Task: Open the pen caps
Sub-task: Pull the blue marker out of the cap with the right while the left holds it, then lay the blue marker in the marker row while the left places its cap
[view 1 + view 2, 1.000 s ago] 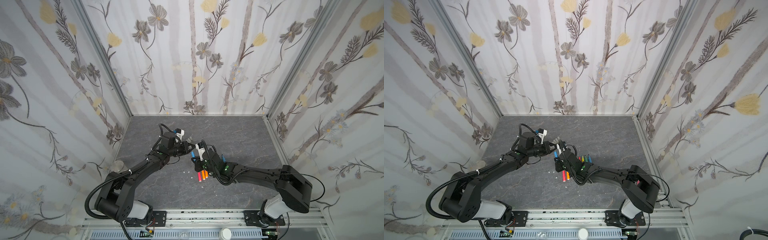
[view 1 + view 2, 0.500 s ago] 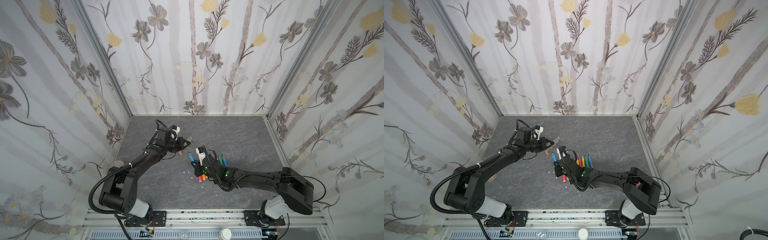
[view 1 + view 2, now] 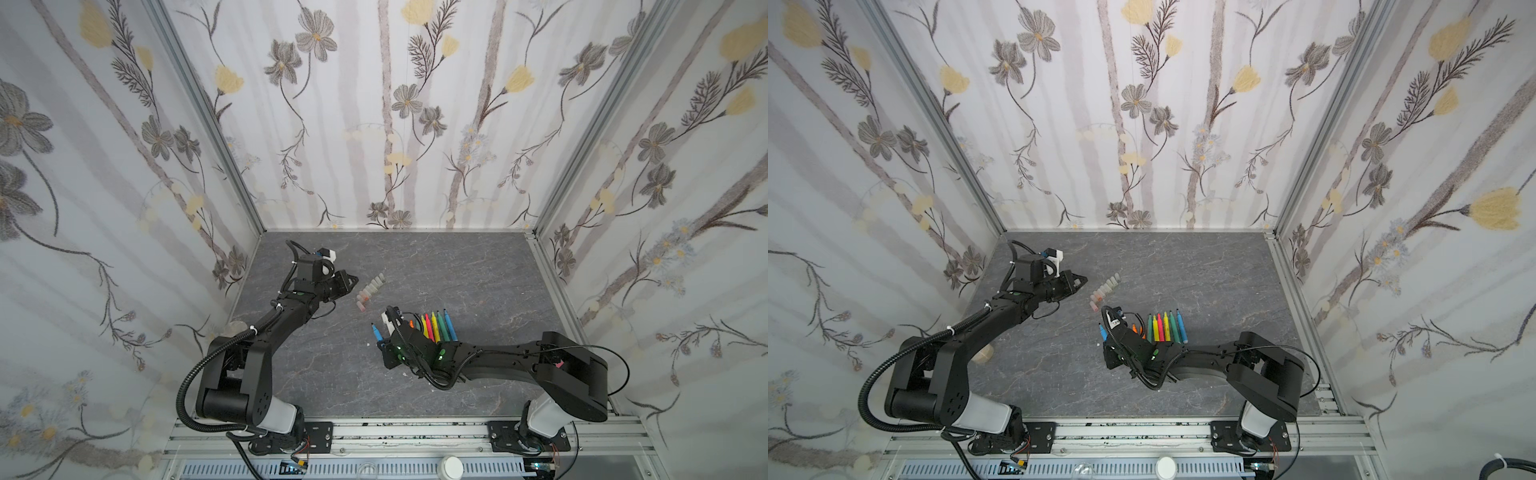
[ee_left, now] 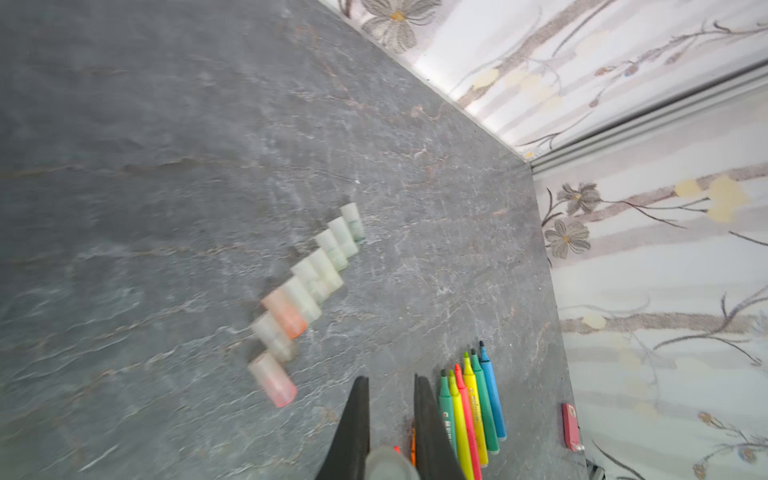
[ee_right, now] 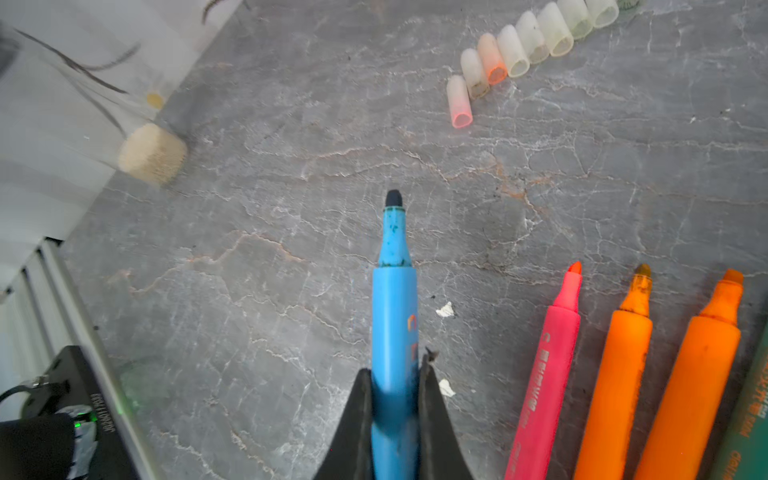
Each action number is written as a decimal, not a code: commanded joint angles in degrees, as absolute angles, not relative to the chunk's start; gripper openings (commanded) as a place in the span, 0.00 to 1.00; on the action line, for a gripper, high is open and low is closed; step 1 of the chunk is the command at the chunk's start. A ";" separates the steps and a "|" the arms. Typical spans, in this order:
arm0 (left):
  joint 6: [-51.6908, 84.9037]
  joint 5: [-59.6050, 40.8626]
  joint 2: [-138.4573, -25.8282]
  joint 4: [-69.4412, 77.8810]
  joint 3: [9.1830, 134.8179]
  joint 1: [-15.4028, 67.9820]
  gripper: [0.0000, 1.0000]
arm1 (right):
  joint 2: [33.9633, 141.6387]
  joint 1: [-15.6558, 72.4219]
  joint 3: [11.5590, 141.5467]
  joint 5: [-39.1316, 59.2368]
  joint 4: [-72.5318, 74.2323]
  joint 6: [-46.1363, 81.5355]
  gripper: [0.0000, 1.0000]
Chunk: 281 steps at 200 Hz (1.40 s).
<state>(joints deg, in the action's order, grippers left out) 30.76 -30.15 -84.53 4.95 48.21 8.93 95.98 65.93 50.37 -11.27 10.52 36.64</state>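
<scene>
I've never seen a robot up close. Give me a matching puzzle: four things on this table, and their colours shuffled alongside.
Things
1. held pen, in the right claw
2. loose caps in a row
3. lying pen beside the two orange pens
4. stubby cylinder near the wall

Colours
A. pink
B. beige
C. blue
D. mostly whitish

Pairs: 1-C, 2-D, 3-A, 4-B

Grey marbled tabletop [image 3: 457, 270]; floral wallpaper walls [image 3: 374, 104]; beige cylinder [image 5: 151, 153], perhaps sponge, by wall; white scraps [image 5: 445, 309].
</scene>
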 commanded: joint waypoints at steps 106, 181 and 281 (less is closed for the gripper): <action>32.31 -33.28 -93.78 17.57 37.83 7.38 0.00 | 108.11 66.00 60.41 -19.41 -6.19 46.97 0.09; 34.43 -33.94 -98.76 23.35 35.83 7.73 0.01 | 107.58 66.01 60.12 -20.68 -6.37 47.04 0.22; 34.62 -31.75 -99.52 21.58 39.02 7.73 0.30 | 102.33 66.27 58.64 -25.06 -6.32 45.06 0.36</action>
